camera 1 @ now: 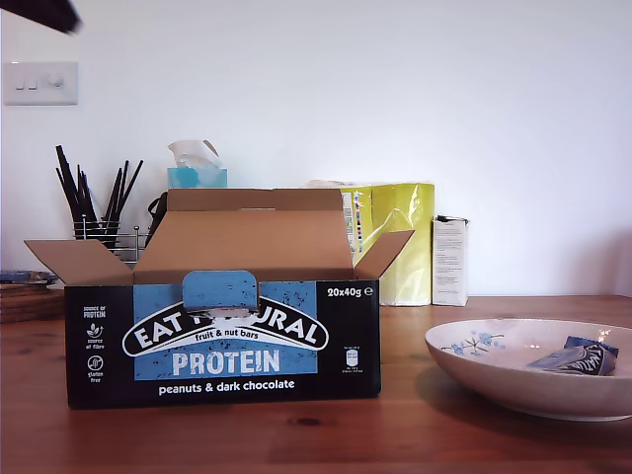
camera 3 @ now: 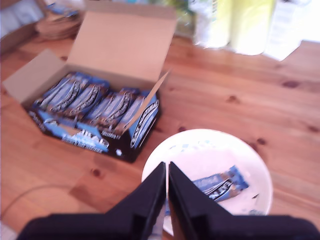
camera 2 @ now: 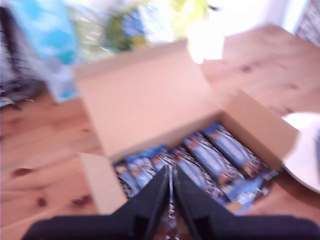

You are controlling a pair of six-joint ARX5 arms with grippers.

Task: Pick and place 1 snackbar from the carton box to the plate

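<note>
So the small blue-and-dark wrapped snackbar (camera 3: 220, 185) is lying inside the wide whitish speckled plate (camera 3: 250, 165), which sits on the wooden table (camera 1: 415, 425) just beside the black and blue carton box (camera 1: 222, 341) with its brown flaps open and rows of bars showing inside. The first gripper (camera 2: 170, 195) hangs over the box with its black fingers pinched together on nothing that I can see, and the view is pretty blurry. The second gripper (camera 3: 166, 192) hovers above the plate's near rim, its fingers also closed on nothing. Looks basically done to me. What could still go wrong: those closed fingers are close over the plate, so a careless sweep could catch the rim or nudge the bar out, and the box's open side flap juts right toward the plate too.
</note>
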